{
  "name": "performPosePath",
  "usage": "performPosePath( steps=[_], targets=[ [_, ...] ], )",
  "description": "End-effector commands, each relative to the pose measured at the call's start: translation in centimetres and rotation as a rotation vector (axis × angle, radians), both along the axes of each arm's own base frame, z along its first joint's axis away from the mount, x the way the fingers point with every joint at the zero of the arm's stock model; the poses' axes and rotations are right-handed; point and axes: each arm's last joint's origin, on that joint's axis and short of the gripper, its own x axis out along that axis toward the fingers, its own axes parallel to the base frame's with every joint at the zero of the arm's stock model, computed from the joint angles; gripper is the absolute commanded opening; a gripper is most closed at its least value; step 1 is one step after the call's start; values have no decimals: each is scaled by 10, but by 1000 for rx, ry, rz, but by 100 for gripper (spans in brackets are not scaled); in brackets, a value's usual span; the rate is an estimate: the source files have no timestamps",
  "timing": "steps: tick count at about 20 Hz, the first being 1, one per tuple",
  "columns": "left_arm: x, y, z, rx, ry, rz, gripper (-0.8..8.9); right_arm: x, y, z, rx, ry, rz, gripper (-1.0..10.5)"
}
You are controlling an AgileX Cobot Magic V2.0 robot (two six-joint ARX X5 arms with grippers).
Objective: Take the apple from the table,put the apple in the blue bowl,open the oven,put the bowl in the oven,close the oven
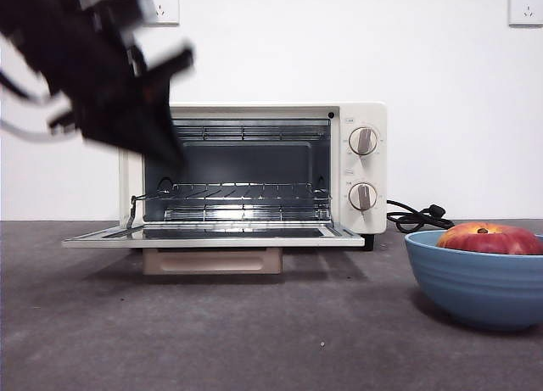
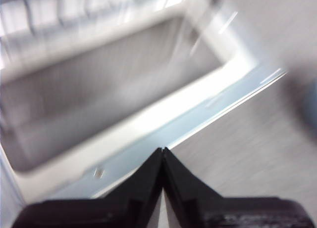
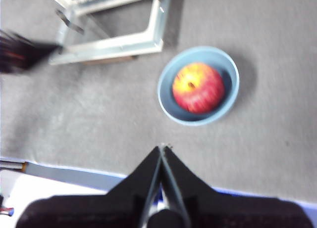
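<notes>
Red apple [image 3: 198, 87] sits in the blue bowl [image 3: 171, 105] on the bench [image 3: 99, 124]; oven [image 1: 361, 124] door lies open. Left pincer [image 2: 163, 150] clenched above the door, right pincer [image 3: 162, 148] clenched, waiting.

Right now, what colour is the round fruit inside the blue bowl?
Red with yellow streaks, the apple; clearest in the right wrist view.
</notes>
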Motion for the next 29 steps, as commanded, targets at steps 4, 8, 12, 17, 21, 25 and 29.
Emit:
performPosePath(
  steps=[4,8,12,17,21,25,29],
  targets=[
    [-46,25,50,-54,-100,-3,-6,16,8,-11,-63,163,-28,32],
    [-82,46,65,-44,-84,-2,-6,43,21,-15,-92,225,-96,226],
    [-110,61,70,-23,-55,-5,-6,72,32,-27,-213,271,-176,225],
    [-128,72,90,38,-46,-44,-6,109,50,-55,-242,363,-225,225],
    [-136,76,116,57,-116,-73,-6,126,47,-95,-226,487,-265,225],
    [-140,79,130,51,-159,-82,-6,132,34,-113,-159,486,-374,222],
    [-141,79,130,66,-156,-91,-6,136,28,-123,-146,507,-413,220]
  ],
)
